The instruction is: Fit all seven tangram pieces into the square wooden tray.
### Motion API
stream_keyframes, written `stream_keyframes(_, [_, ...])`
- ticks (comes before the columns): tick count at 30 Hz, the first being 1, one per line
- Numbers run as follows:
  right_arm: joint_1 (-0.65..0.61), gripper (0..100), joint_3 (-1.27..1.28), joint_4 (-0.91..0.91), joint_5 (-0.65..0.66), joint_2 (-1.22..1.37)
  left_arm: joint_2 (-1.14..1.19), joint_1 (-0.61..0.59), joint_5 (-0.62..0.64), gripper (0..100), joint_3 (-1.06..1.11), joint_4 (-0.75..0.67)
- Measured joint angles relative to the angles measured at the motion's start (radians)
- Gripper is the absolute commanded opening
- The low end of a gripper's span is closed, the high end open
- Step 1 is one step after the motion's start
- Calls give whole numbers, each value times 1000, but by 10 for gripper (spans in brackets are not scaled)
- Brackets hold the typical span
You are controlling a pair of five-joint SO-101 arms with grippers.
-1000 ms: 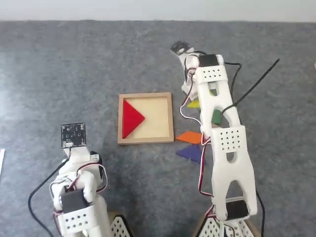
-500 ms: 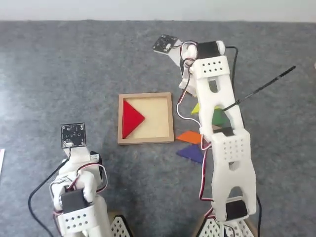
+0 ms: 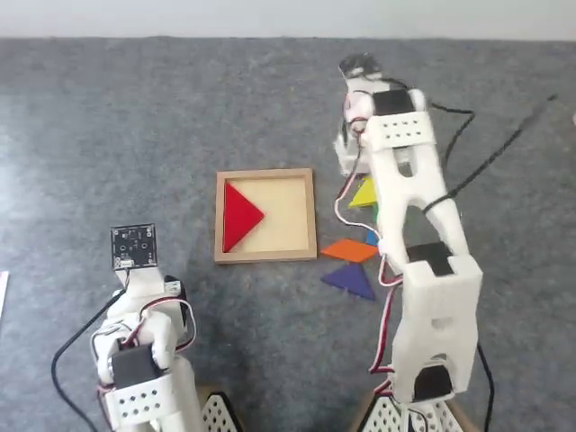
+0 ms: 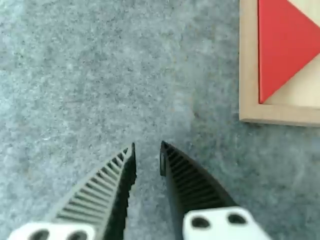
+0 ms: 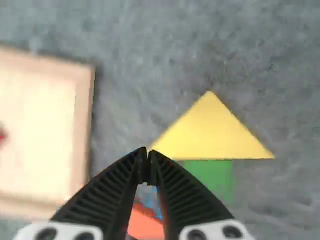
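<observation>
Count: 1 square wooden tray [image 3: 266, 175], 6 tangram pieces visible, 2 arms.

Tray: sits mid-counter [image 3: 135, 117] and holds 1 piece, a red triangle [image 3: 239, 216]. The triangle's long edge lies against the tray wall on the left arm's side. The rest of the tray floor is bare wood.

Outside the tray there are 5 pieces, all on the right arm's side:
- yellow triangle [image 3: 364, 193], near the tray but apart from it
- green piece [image 5: 212, 175], edge to edge with the yellow triangle
- blue piece [image 3: 371, 238], mostly hidden under the arm
- orange piece [image 3: 349, 250], just beside the tray's near corner
- purple triangle [image 3: 349, 280], just beside the orange piece, apart from the tray

Right tool [image 5: 148, 154]: jaws pressed together, nothing between them. The tips sit at a corner of the yellow triangle.

Left tool [image 4: 147, 148]: jaws a narrow gap apart, nothing held. It is over bare counter near a tray corner.
</observation>
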Motion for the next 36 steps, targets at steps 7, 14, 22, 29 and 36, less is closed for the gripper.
stream_keyframes(7, [-2,202,-2,-83,-597,138,0,0,0,80,0,0])
stream_keyframes(14, [12,194,-2,-14,-635,138,0,0,0,80,0,0])
stream_keyframes(22, [51,192,-2,52,-189,140,0,0,0,80,0,0])
stream_keyframes(29, [141,194,-9,3,-164,140,0,0,0,80,0,0])
stream_keyframes(36, [150,194,-34,-157,-164,207,0,0,0,80,0,0])
